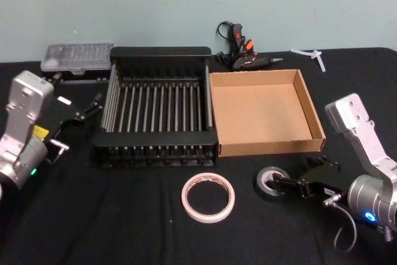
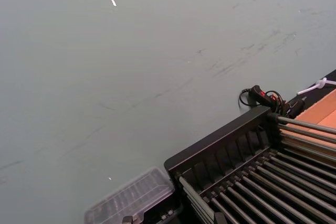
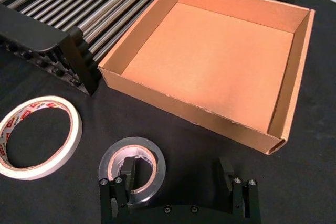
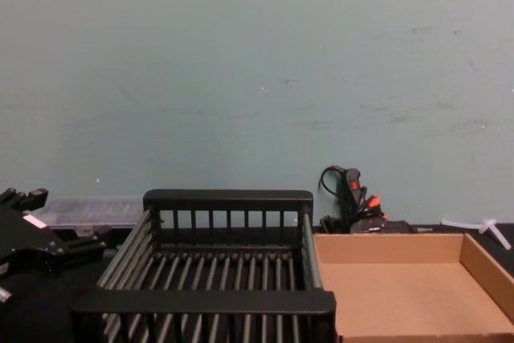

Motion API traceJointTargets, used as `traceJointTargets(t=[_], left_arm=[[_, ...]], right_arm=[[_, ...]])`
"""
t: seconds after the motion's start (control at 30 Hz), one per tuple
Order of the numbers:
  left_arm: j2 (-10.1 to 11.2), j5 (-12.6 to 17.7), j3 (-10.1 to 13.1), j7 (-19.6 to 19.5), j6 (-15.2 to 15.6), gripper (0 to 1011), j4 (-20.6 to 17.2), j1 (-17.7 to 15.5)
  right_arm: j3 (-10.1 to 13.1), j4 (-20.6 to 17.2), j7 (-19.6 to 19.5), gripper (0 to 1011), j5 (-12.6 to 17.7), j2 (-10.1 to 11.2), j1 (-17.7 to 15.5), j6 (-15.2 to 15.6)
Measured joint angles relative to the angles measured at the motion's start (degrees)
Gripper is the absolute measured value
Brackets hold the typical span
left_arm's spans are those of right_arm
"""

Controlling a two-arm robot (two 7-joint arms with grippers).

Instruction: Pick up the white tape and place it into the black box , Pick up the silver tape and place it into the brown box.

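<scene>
Black cloth worktop: left claw (image 1: 77,116) parked by left edge, fingers apart; black box (image 1: 159,56) and brown box (image 1: 315,113) mid-worktop; white tape (image 1: 208,197) near front edge; right claw (image 3: 178,179) wide — one finger inside silver tape (image 3: 132,169).

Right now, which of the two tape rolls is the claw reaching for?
The silver tape: the right claw has one finger inside its core. The white tape, the larger thin ring, lies apart, untouched.

Both arms wear silver-grey casings with small glowing lights — black grippers, left gripper (image 1: 77,116), right gripper (image 1: 286,185), thin grey cables.
</scene>
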Motion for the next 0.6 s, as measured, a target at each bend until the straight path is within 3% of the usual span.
traceJointTargets(t=[0.6], left_arm=[[0.00, 0.00, 0.00, 0.00, 0.00, 1002, 0.00, 0.00]], right_arm=[[-0.58, 2.21, 2.00, 1002, -2.58, -1.90, 2.02, 1.92]])
